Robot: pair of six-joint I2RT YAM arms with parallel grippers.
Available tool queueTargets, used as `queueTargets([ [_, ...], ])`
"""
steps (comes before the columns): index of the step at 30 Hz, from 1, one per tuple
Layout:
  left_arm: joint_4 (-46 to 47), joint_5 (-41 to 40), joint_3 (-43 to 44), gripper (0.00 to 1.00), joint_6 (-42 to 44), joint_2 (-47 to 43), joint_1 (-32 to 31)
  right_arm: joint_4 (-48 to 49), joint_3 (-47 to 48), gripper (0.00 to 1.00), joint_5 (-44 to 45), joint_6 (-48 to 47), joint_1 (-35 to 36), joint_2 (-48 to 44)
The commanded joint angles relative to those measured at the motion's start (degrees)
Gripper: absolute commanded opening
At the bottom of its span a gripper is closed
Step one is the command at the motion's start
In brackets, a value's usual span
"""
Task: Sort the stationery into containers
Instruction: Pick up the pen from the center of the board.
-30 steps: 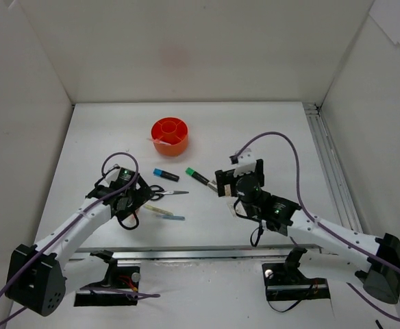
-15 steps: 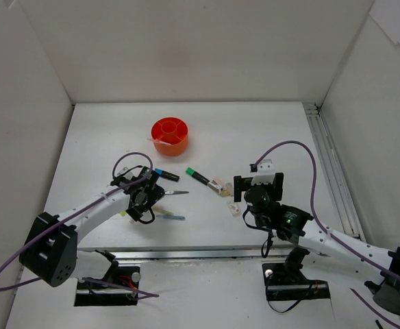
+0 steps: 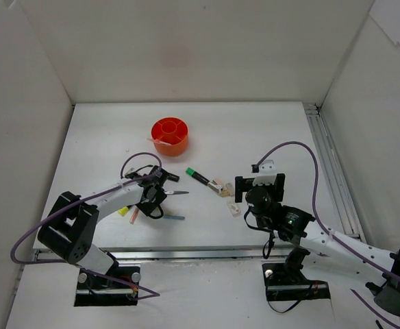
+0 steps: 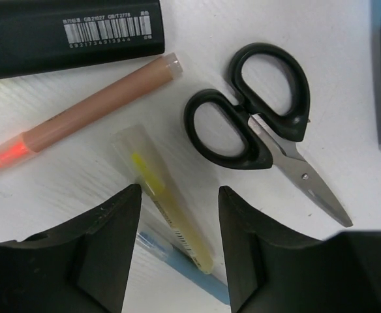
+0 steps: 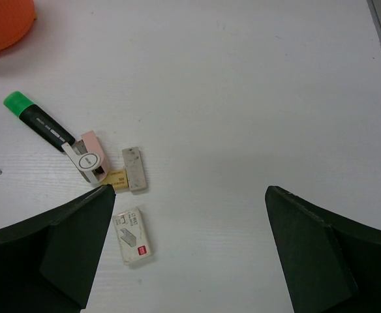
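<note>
My left gripper (image 4: 177, 195) hangs low over the table by the scissors (image 4: 262, 124), (image 3: 172, 192). Its jaws are open and straddle a thin yellow pen (image 4: 167, 208) with a gap on each side. A blue pen (image 4: 184, 277) lies under the yellow one and an orange pen (image 4: 92, 107) beside it. The orange organiser (image 3: 170, 134) stands at the back. My right gripper (image 3: 258, 184) hovers wide open and empty above bare table, right of a staple box (image 5: 132, 236), a grey eraser (image 5: 134, 169) and a green highlighter (image 5: 37, 120).
A black highlighter body (image 4: 73, 29) and a blue highlighter (image 3: 167, 175) lie close to the left gripper. A pink-and-white item (image 5: 86, 156) and a beige eraser (image 5: 117, 177) lie by the grey eraser. White walls enclose the table, with a metal rail (image 3: 327, 164) along the right.
The left gripper has slid right, over the pens beside the scissors, and its jaws have narrowed. The right arm pulled back toward its base a second ago and has held still since.
</note>
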Motion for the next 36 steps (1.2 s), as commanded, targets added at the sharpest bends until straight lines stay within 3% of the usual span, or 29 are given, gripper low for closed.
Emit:
queueTargets([
  [1,0.7,-0.8,2.4,0.46,-1.2,0.5,-0.4,1.6,-0.1,0.98,2.0,1.4,-0.3,-0.6],
  [8,1.5,-1.1,3.7,0.23,-1.3,2.8,-1.5,1.6,-0.2,0.98,1.7,1.6,-0.2,-0.6],
  [13,1.5,-2.2,5.9,0.15,-0.5,4.6,-2.5,1.5,-0.2,0.98,1.4,1.6,-0.2,-0.9],
  [17,1.3,-2.4,9.2,0.0,1.2,6.5,-2.5,1.4,-0.2,0.98,1.5,1.6,-0.1,-1.4],
  [29,7.6,-7.5,17.3,0.0,12.8,2.9,-7.6,1.4,-0.3,0.98,1.0,1.2,-0.2,-1.8],
  [36,23.0,-12.0,16.6,0.0,31.2,-2.8,-7.6,2.0,-0.5,0.98,2.2,-0.1,-0.3,-1.6],
])
